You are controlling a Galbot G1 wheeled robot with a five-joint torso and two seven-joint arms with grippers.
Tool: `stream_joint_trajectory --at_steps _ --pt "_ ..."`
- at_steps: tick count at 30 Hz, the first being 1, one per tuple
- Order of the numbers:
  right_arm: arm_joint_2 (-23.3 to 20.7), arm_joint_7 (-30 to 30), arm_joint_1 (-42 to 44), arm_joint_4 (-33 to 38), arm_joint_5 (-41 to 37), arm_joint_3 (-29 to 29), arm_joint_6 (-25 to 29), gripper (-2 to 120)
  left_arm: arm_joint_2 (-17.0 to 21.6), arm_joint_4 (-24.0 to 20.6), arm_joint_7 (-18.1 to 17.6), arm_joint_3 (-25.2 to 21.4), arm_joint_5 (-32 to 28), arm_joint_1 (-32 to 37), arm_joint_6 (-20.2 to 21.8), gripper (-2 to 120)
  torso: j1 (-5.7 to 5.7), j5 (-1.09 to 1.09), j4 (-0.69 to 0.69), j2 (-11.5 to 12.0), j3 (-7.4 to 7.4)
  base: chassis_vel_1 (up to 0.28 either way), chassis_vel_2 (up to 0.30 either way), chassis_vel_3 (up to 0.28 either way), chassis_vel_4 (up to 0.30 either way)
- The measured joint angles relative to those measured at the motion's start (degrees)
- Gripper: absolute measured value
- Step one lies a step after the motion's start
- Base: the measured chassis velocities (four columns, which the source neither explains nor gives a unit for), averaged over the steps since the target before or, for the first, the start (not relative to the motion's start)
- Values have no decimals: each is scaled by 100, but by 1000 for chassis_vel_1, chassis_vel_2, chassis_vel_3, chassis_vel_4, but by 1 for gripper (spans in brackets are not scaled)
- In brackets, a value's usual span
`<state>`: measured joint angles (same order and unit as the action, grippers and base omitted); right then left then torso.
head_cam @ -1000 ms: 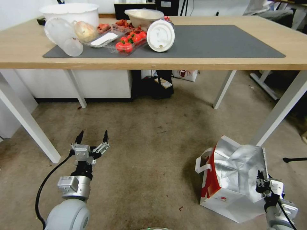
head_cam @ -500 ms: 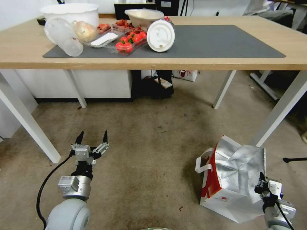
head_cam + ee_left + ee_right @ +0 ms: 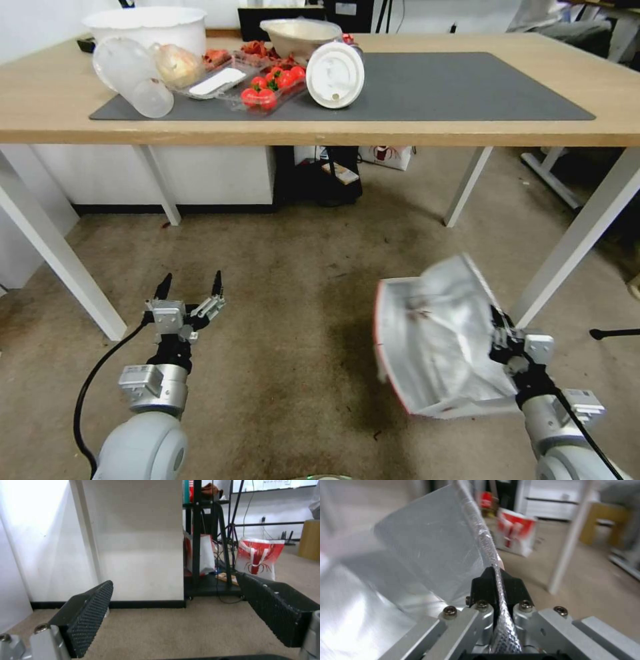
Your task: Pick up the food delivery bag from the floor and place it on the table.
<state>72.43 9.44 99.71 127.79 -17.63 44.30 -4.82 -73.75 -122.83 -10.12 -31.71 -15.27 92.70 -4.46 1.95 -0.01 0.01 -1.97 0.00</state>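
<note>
The food delivery bag [image 3: 433,347], mouth tilting leftward, is hanging beside a table leg [image 3: 573,240]; your right gripper [image 3: 499,333] is clamping its foil rim, left gripper [image 3: 190,288] gaping idle.

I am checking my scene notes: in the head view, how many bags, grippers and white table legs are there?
Bags: 2 (food delivery bag, far red-and-white bag)
Grippers: 2 (left gripper, right gripper)
White table legs: 4
Total: 8
</note>
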Motion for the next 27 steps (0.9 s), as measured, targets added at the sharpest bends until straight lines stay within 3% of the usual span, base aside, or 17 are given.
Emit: stream_joint_trajectory --at_steps 7,10,12,17,27 --pt "-712 533 -101 482 -682 104 -249 0 -12 0 2 12 -12 -54 -6 93 0 1 -1 0 1 0 0 0 0" --pt "-1068 1180 -161 523 -1150 221 -149 0 2 8 -5 -11 -32 -70 -6 94 0 2 -1 0 2 0 0 0 0" --pt "-1111 1277 -171 520 -1201 235 -105 0 8 10 -10 -23 -37 -71 -6 95 0 2 -1 0 2 0 0 0 0" --pt "-1429 2298 -275 363 -1791 385 302 0 21 -15 -44 -75 -53 -59 -1 95 0 2 -1 0 3 0 0 0 0" --pt "-1698 3247 -345 349 -2663 660 167 0 11 -10 81 -88 -67 -84 -117 95 0 1 -1 0 5 0 0 0 0"
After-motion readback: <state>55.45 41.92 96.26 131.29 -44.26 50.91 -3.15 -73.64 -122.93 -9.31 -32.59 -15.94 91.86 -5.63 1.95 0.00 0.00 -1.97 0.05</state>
